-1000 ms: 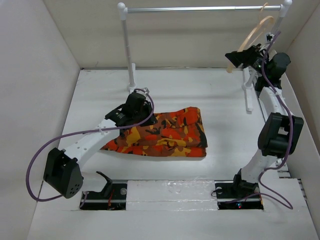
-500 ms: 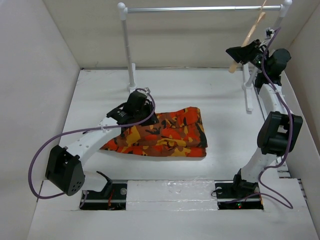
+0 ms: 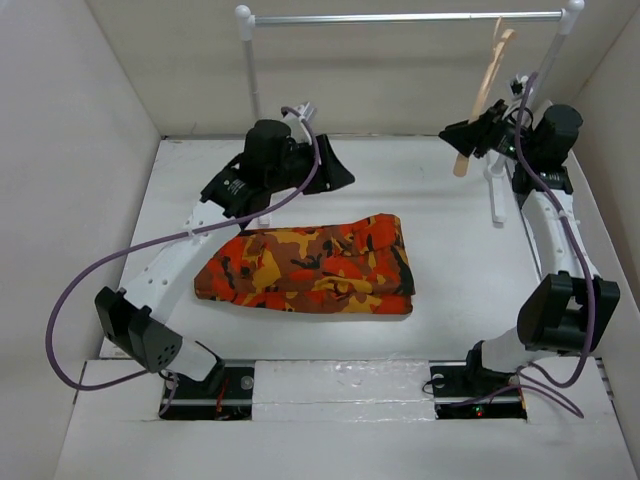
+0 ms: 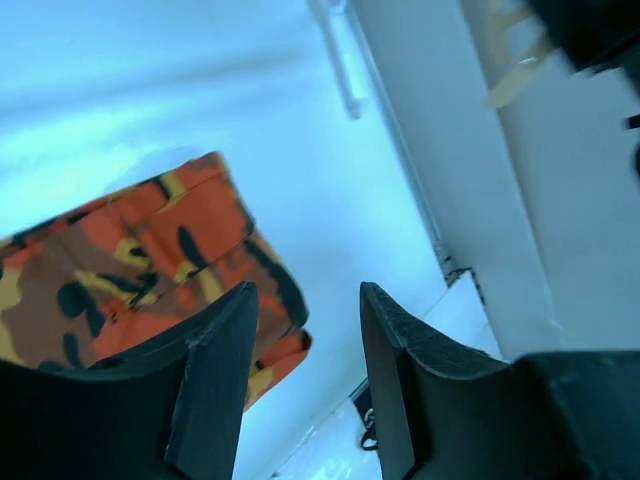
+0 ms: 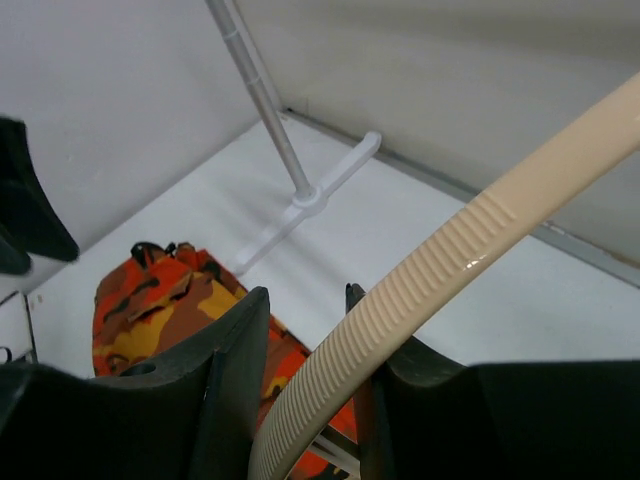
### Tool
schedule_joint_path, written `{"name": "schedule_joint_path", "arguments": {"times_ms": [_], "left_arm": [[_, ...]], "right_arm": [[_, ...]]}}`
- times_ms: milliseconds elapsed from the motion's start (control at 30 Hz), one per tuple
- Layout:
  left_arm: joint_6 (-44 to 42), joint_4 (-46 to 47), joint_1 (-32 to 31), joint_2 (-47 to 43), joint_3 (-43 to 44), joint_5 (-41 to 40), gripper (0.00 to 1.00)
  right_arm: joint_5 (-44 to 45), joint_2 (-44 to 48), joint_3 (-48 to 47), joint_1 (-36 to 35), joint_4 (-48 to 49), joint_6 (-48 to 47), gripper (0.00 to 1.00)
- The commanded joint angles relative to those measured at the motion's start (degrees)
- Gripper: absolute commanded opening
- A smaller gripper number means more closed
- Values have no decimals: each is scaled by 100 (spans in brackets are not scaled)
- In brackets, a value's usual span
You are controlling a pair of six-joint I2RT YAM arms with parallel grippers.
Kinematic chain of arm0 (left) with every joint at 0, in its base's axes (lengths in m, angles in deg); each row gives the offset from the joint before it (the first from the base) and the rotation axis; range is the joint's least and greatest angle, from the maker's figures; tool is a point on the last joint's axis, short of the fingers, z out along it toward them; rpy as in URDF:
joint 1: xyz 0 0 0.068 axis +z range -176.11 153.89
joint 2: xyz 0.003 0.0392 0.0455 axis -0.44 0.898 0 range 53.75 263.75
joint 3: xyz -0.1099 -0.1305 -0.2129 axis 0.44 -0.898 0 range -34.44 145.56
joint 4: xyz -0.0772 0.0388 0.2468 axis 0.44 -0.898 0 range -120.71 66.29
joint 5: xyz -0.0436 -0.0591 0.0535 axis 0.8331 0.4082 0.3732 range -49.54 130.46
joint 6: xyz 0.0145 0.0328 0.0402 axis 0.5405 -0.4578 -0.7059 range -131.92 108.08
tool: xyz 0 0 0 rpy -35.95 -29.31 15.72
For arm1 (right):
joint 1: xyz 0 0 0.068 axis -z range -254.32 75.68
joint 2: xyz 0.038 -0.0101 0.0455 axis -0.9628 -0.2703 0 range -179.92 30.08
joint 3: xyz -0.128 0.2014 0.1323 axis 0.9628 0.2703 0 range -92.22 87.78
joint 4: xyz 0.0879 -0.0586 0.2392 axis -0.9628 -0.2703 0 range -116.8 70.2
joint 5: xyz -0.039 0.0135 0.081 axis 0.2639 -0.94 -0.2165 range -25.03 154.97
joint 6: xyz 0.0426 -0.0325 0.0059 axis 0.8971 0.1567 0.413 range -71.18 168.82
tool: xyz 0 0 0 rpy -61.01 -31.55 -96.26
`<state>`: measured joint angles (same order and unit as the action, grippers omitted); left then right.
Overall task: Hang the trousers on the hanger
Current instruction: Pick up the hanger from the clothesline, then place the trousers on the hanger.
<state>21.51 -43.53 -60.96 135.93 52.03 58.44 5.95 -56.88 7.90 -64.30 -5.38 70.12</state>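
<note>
Trousers point(image 3: 315, 262): folded flat mid-table point(image 3: 460, 270), touched by neither arm.
Hanger point(image 3: 485, 85): top at the rail point(image 3: 400, 17) near its right post, hanging edge-on and tilted.
Left gripper point(image 4: 305, 310): jaws apart, nothing between them, raised beyond the trousers.
Right gripper point(image 5: 303, 310): clamped on the hanger's lower end.

No writing, label, brand name or number can be read in any of the three views; the trousers point(image 3: 310, 265) carry only a camouflage pattern.
</note>
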Motion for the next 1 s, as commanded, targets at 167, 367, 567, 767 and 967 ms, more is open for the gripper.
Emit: {"name": "schedule_joint_path", "arguments": {"times_ms": [167, 367, 567, 767, 967], "left_arm": [[-4, 372, -92, 658, 1432, 847, 46], [-135, 408, -785, 1650, 2338, 673, 51], [321, 1066, -971, 2118, 2128, 312, 51], [656, 1595, -1032, 2303, 1811, -84, 51], [937, 2288, -1225, 2303, 1399, 74, 51]], "right_arm": [[22, 820, 648, -202, -2380, -2445, 0], [619, 1619, 1551, -1001, -3630, -3273, 0], [454, 2428, 2432, -1204, -3410, -2939, 0], [576, 2851, 2688, -1520, -3463, -2754, 0], [1024, 2921, 2837, -1925, -3481, -2649, 0]]}}
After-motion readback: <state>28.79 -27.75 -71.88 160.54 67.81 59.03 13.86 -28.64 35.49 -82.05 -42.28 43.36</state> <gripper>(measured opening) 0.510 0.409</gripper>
